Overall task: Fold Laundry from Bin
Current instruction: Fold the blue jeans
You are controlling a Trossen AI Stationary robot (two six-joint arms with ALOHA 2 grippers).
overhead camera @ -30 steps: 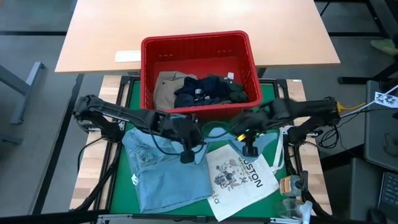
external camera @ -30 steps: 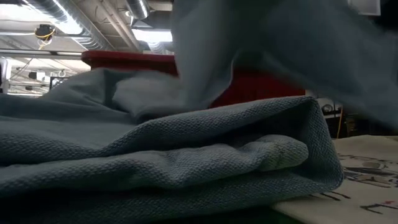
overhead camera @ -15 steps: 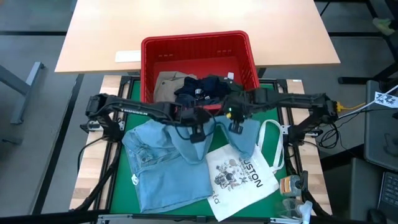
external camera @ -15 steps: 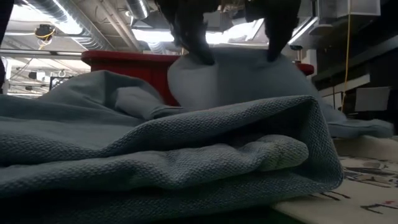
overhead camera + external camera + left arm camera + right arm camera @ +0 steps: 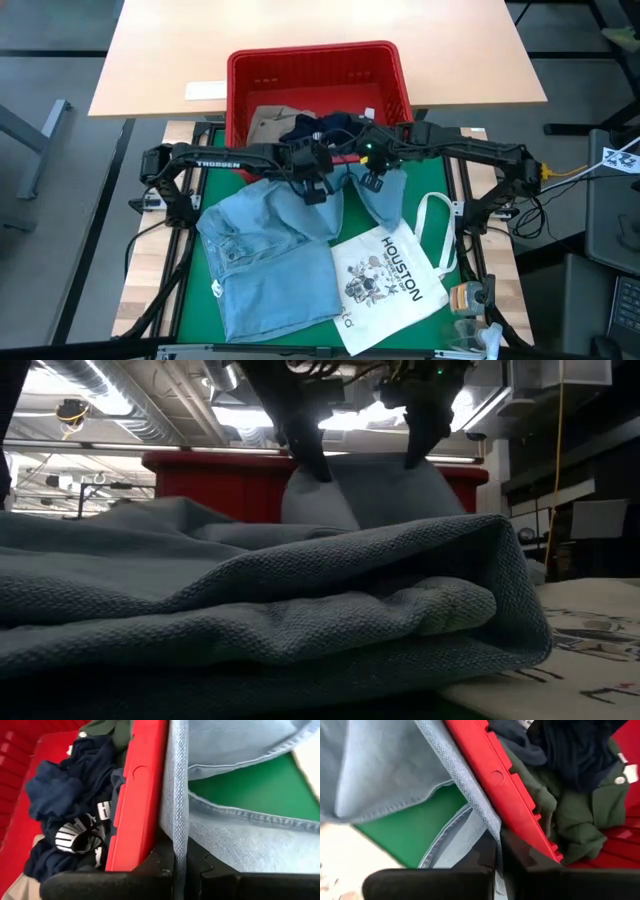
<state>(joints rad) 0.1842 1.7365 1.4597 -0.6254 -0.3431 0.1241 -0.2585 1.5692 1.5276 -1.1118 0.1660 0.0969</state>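
Note:
A light blue denim garment (image 5: pixel 265 255) lies spread on the green mat (image 5: pixel 190 290), in front of the red bin (image 5: pixel 240 80). My left gripper (image 5: pixel 315 188) and my right gripper (image 5: pixel 378 178) are side by side at the bin's near rim, each shut on the denim's far part. A denim panel (image 5: pixel 370 490) hangs between them. The bin holds a khaki-tan garment (image 5: pixel 265 125), a navy garment (image 5: pixel 75 805) and a dark green garment (image 5: pixel 570 810). The denim's near fold (image 5: pixel 300 610) rests on the mat. My left gripper pinches a stitched edge of the denim (image 5: pixel 179 840) between its two fingers. The fingers (image 5: pixel 308 460) point down from above. The edge is lifted beside the bin's rim (image 5: pixel 135 795), and the cloth hangs below it onto the mat. My right gripper pinches the same garment's stitched edge (image 5: pixel 487 822) between its two fingers. The fingers (image 5: pixel 418 452) point down from above. The edge is held up next to the bin's rim (image 5: pixel 505 785), and the cloth below it falls slack to the mat.
A white tote bag printed "HOUSTON" (image 5: pixel 385 275) lies on the mat's near right, its strap (image 5: pixel 440 225) toward the right edge. A wooden table (image 5: pixel 300 30) stands behind the bin. A small object (image 5: pixel 470 297) sits at the right front corner.
Both grippers have gone toward the far edge and the bin, staying shut on the denim. The held part of the denim has been carried off the tote bag and now hangs at the bin's near rim. The rest of the garment has stayed on the mat.

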